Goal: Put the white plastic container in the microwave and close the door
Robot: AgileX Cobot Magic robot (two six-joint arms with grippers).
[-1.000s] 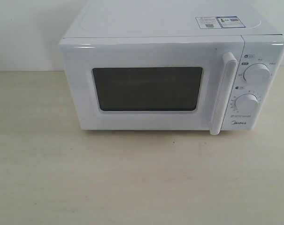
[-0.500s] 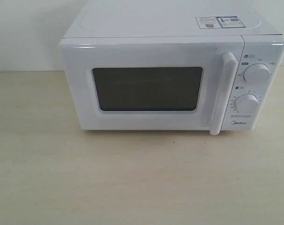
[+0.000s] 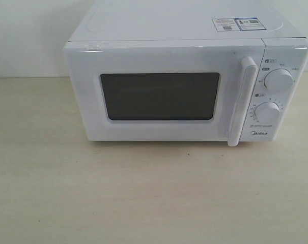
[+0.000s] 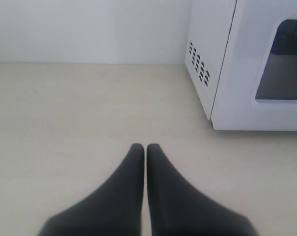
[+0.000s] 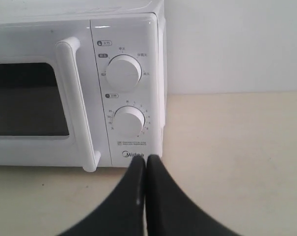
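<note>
The white Midea microwave (image 3: 179, 30) stands at the back of the table with its door (image 3: 164, 56) closed, dark window and vertical bar handle (image 3: 242, 101) facing me. Two round dials (image 3: 278, 80) sit on its right panel. The white plastic container is out of view in every frame. My left gripper (image 4: 146, 147) is shut and empty over bare table, off the microwave's (image 4: 236, 64) vented left side. My right gripper (image 5: 146, 159) is shut and empty, in front of the panel below the dials (image 5: 123, 70), right of the handle (image 5: 77, 103). Neither gripper appears in the exterior view.
A pale wooden table (image 3: 143, 193) spreads in front of and on both sides of the microwave. A white wall (image 3: 26, 35) rises behind it.
</note>
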